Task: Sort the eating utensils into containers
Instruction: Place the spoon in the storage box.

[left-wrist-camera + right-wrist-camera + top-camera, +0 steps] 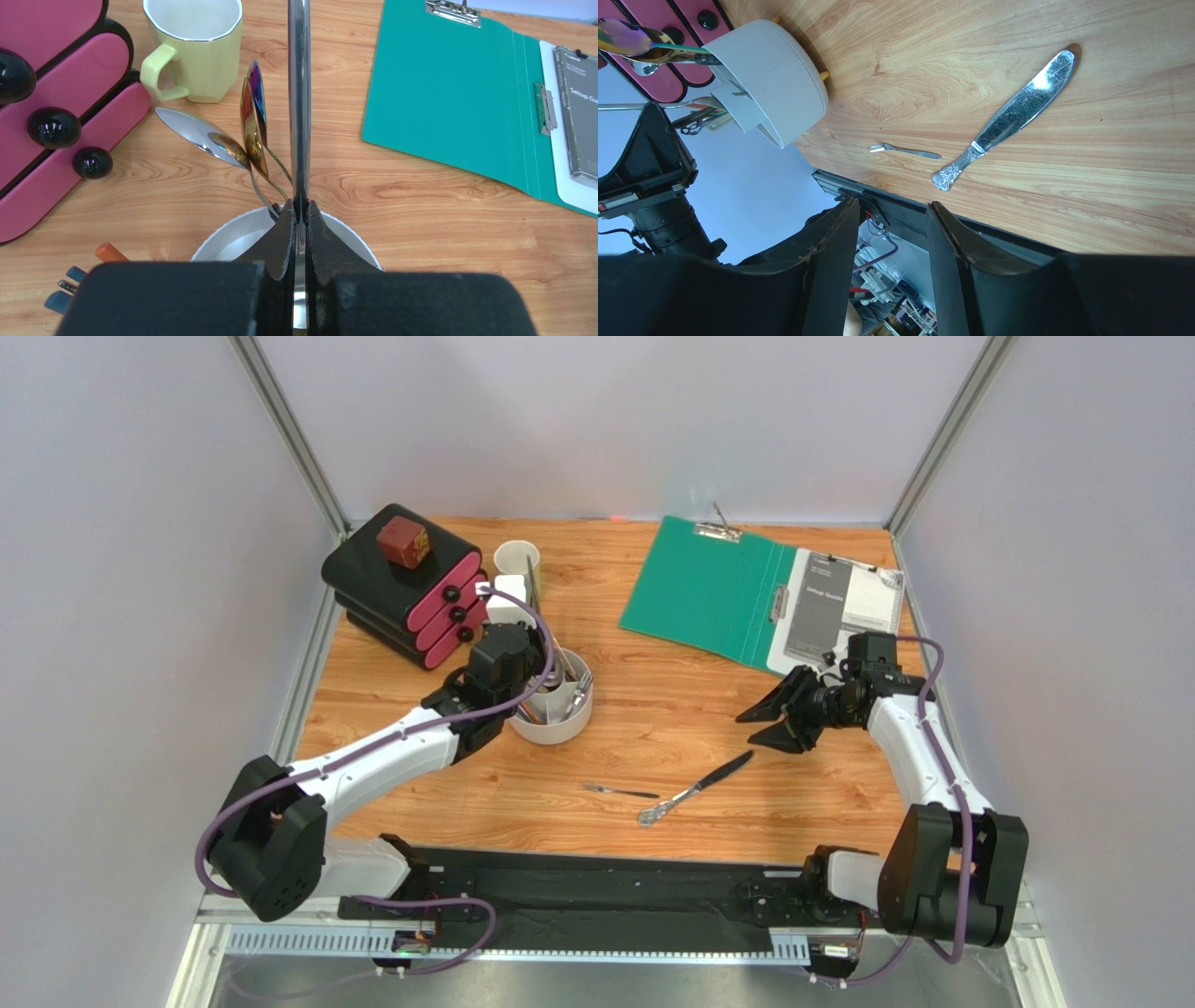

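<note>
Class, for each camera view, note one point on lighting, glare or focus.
Top external: even, soft light with faint shadows. Left wrist: the left fingers look slightly soft-focused, and a glare streak runs down the silver utensil. Right wrist: the knife glints brightly, while the right fingers sit dark and underlit.

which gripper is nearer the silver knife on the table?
Right. The right gripper hangs open just beyond the knife; the left gripper is over the white holder, shut on a utensil.

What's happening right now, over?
Left gripper shut on silver utensil above white holder. Right gripper open, empty. Knife and small fork lie on table. Nothing blocking.
</note>
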Robot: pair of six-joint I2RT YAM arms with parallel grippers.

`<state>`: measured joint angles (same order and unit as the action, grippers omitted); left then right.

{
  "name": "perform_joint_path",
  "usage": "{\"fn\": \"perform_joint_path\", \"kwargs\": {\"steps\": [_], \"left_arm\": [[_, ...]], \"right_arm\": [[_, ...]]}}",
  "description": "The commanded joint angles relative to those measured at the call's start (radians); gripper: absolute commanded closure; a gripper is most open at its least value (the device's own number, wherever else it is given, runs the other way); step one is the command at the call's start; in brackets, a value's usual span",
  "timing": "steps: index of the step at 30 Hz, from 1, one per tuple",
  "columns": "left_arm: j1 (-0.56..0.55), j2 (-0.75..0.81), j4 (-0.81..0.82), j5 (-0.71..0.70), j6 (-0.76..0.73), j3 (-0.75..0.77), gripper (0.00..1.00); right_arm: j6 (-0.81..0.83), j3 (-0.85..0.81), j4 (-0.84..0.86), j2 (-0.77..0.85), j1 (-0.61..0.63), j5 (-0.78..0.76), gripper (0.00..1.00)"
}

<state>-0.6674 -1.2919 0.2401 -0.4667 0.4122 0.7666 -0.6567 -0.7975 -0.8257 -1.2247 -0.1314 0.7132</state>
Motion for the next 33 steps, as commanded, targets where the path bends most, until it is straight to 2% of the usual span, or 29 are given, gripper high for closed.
{"fn": "perform_joint_path", "kwargs": {"steps": [1, 18, 28, 33], "left_arm": [[-0.027, 0.034, 0.12, -0.03, -0.026, -0.023, 1.0], [-0.116, -0.023, 0.131, -0.061, -0.027, -0.096, 1.0], [-0.126, 0.06, 0.168, -0.09, -0.016, -0.213, 1.0], [-0.126, 0.074, 0.191, -0.122, -0.042, -0.217, 1.0]], "right_arm": [[0.014, -0.008, 0.026, 0.013, 0.01, 0.014, 0.55], [0.006, 0.014, 0.057, 0.034, 0.027, 0.014, 0.55], [0.002, 0.014, 0.066, 0.045, 0.027, 0.006, 0.55], [-0.007, 0.021, 0.074, 0.05, 0.027, 0.002, 0.55]]}}
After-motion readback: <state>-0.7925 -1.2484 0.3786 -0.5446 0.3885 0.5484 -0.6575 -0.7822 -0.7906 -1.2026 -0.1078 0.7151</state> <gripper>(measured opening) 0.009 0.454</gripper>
